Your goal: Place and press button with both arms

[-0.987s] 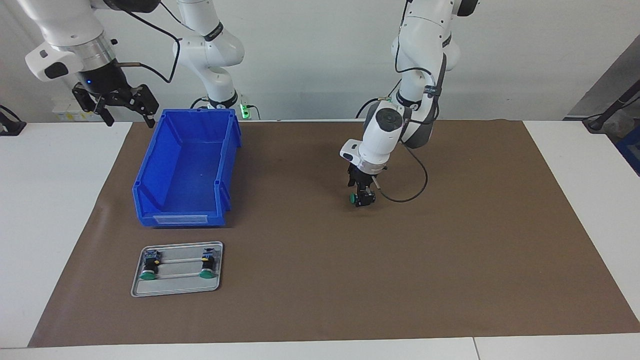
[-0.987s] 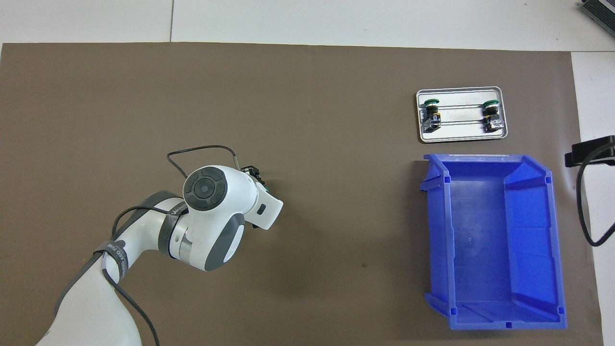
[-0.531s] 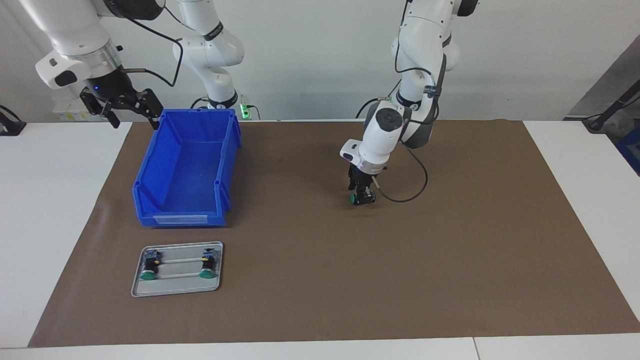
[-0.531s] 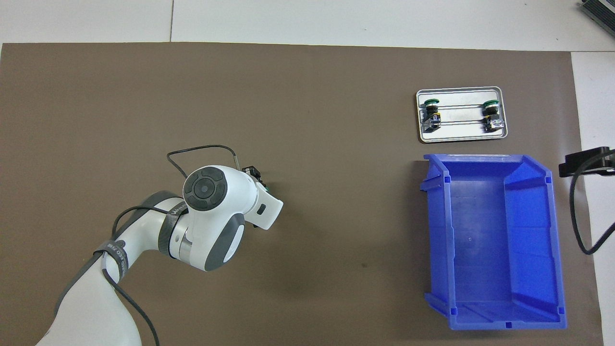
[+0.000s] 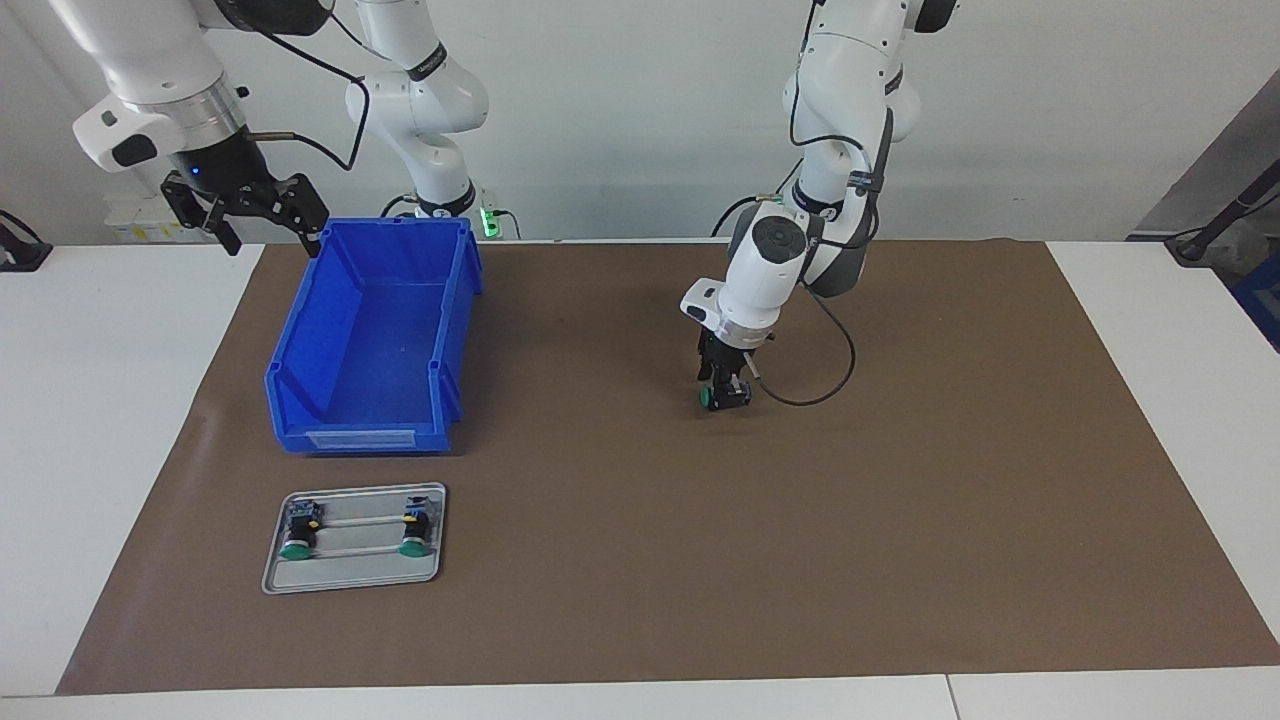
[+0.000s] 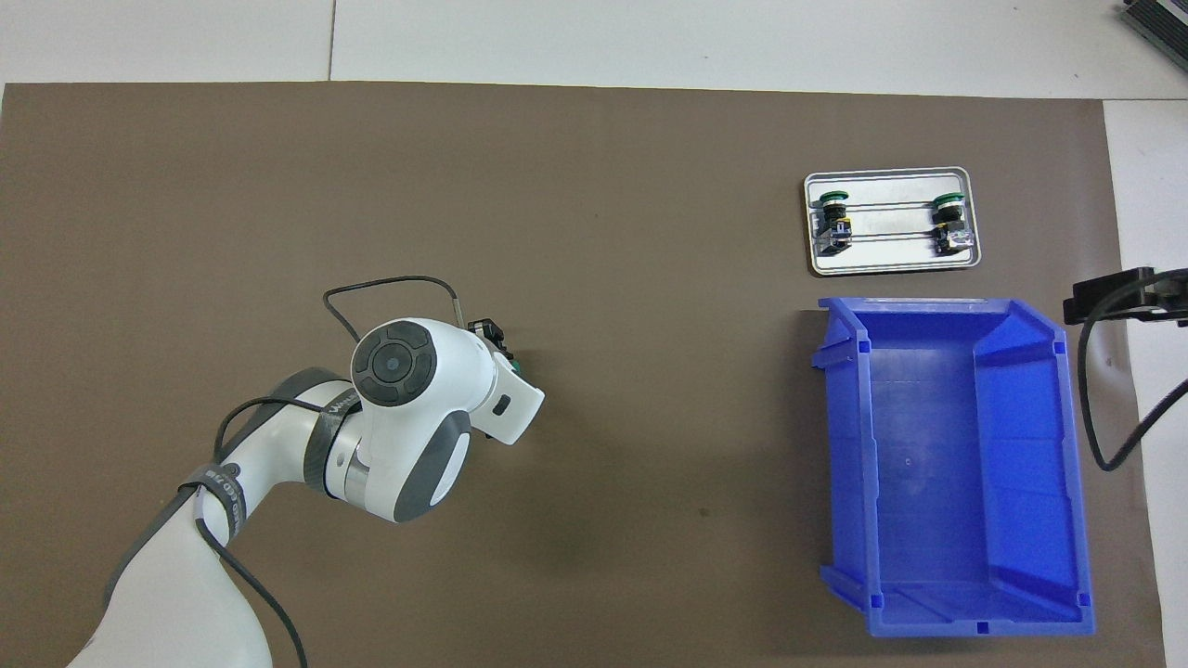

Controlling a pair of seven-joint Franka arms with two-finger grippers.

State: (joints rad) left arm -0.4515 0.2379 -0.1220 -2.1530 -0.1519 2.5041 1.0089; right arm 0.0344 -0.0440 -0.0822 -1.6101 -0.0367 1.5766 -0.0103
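A button [image 5: 709, 398] with a green cap and black body lies on its side low on the brown mat [image 5: 900, 480], about mid-table, cap turned toward the right arm's end. My left gripper [image 5: 726, 391] points down with its fingers partly open around the button's black body. In the overhead view the left wrist hides most of the button [image 6: 510, 356]; only a green sliver and a black part show. My right gripper [image 5: 262, 226] hangs open and holds nothing, up in the air beside the blue bin's end farther from the robots. Only its edge [image 6: 1121, 297] shows in the overhead view.
A blue bin [image 5: 455, 330] stands toward the right arm's end of the mat, shown from above [image 6: 840, 445] with nothing inside. Farther from the robots than the bin lies a small metal tray [image 5: 350, 585] carrying two more green-capped buttons [image 5: 297, 545] [image 5: 413, 543].
The left gripper's fingers have closed in on the button, which stays in place. The right gripper has drifted slightly toward the blue bin.
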